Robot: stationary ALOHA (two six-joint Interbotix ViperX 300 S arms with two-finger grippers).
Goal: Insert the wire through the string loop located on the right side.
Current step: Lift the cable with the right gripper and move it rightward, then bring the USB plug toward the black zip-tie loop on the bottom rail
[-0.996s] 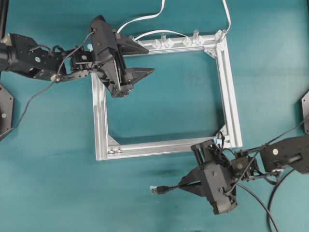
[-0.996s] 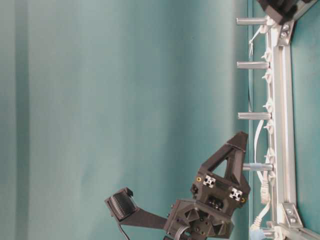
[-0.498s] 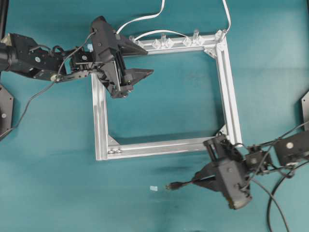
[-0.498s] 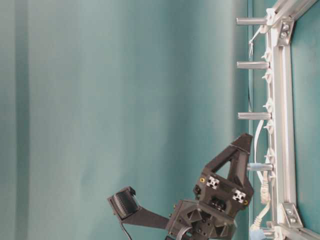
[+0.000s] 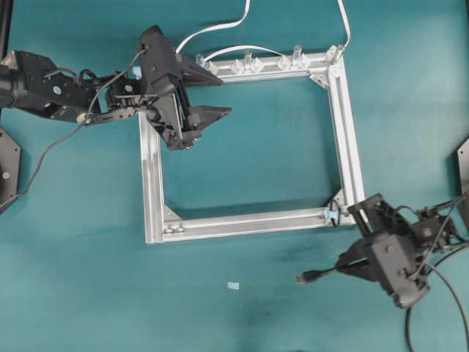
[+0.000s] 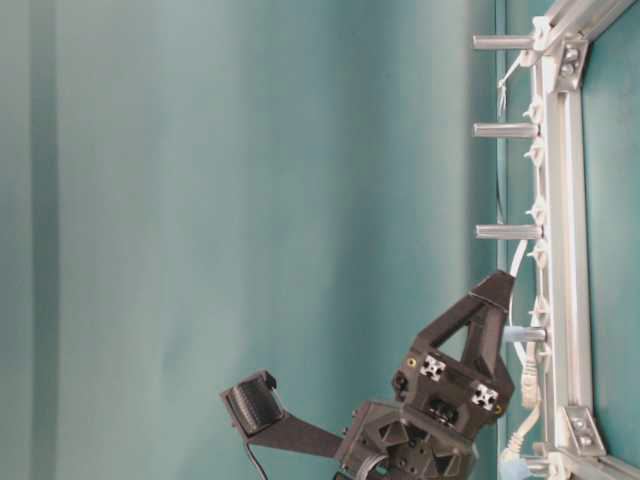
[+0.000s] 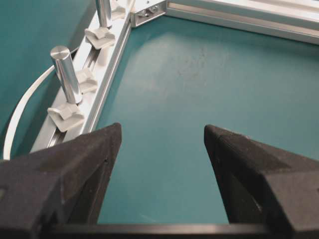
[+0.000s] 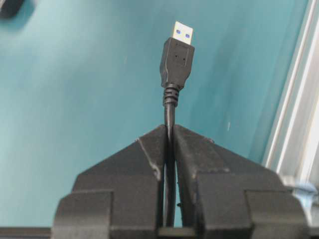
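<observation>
The right gripper [image 8: 169,137] is clamped on the long thin black wire [image 8: 170,124] just behind its rectangular metal-tipped plug [image 8: 177,55], leaving a short stiff lead, apparently for threading. It sits outside the aluminium frame [image 5: 352,169], near the tiny black string loop with the light-blue tag [image 5: 331,213]. The left gripper [image 5: 207,94] hovers with fingers wide apart, empty, over the far corner, likely kept clear.

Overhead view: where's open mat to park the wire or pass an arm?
Bare mat lies inside the aluminium frame and below its bottom rail, left of the wire. Crowded: top rail with clips, and the string loop corner beside the right end effector.
</observation>
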